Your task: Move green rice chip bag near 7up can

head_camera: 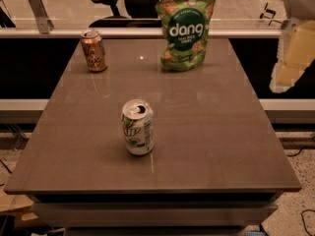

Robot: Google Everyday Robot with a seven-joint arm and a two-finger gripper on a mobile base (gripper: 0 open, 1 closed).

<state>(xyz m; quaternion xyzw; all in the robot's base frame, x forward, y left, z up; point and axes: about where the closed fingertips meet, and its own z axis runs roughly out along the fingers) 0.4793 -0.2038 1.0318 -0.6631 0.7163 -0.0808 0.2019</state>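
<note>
The green rice chip bag [185,31] stands upright at the far edge of the brown table [206,132], right of centre. The 7up can [138,127] stands upright in the middle of the table towards the front, well apart from the bag. My gripper [284,73] hangs at the right edge of the view, beyond the table's right side, above table height and to the right of the bag, touching nothing.
An orange-brown can [93,50] stands at the table's far left corner. A rail [74,33] runs behind the table, with an office chair [133,1] beyond it. The floor lies around the table's front and right edges.
</note>
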